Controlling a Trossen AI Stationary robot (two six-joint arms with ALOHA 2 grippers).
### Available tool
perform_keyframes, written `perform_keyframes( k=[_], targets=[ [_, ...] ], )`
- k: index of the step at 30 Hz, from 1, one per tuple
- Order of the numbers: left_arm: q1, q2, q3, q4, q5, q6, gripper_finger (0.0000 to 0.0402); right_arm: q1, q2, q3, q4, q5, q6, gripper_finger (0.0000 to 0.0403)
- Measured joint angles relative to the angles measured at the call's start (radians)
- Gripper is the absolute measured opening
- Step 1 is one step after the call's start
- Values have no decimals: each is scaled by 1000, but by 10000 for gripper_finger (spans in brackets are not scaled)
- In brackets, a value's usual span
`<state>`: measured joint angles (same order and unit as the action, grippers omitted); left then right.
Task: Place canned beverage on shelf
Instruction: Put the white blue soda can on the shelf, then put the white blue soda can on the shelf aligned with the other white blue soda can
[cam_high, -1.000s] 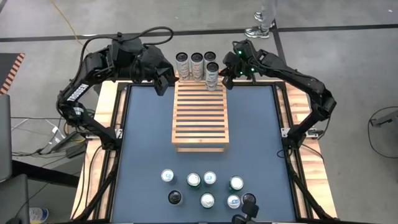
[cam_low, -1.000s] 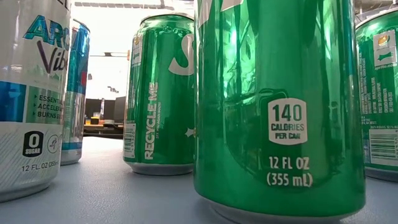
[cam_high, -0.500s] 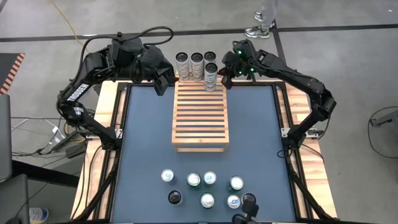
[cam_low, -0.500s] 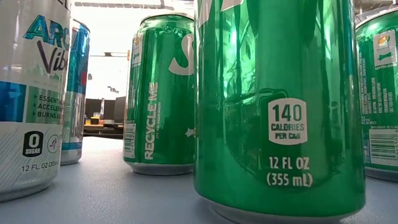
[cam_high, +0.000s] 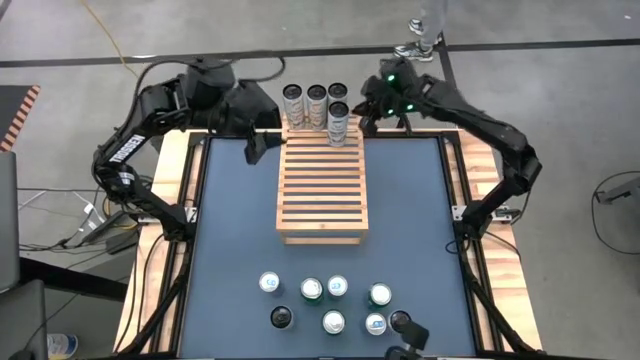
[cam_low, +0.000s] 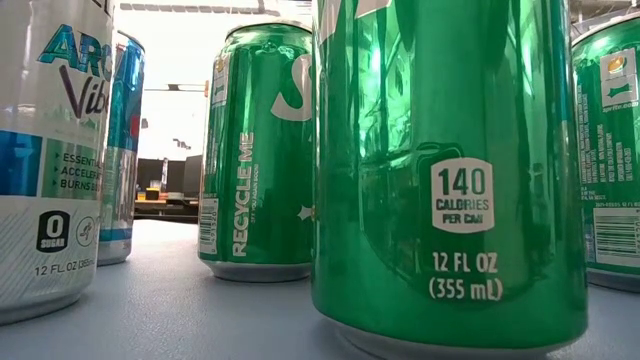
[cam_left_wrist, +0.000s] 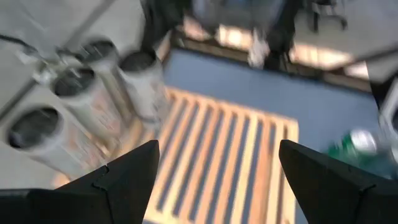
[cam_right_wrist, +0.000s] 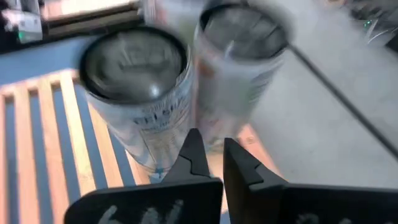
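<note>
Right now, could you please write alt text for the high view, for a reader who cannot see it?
Seen from above, a slatted wooden shelf lies on a blue table, with four cans clustered at its far end. The open left gripper and the shut right gripper flank that end, holding nothing. Eight more cans stand along the near edge.

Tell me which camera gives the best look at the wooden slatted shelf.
The high view: the whole shelf shows from above, four cans clustered at its far end. The left wrist view shows much of its slats with cans at one end; the right wrist view only a corner under two cans. The low view shows none of it.
</note>
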<state>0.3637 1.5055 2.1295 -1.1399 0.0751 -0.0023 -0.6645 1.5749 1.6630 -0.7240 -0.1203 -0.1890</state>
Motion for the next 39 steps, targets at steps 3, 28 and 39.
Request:
perform_keyframes(
  k=[3, 28, 39],
  targets=[
    [-9, 0, -27, -74, 50, 1, 319, -2, -36, 90, -62, 20, -28, 14],
    [-495, 5, -68, -233, -32, -404, 319, -9, -97, 330, -459, 94, -106, 221],
    [-752, 33, -181, -95, -237, -674, 319, 17, -97, 330, -470, 92, -91, 221]
  ],
)
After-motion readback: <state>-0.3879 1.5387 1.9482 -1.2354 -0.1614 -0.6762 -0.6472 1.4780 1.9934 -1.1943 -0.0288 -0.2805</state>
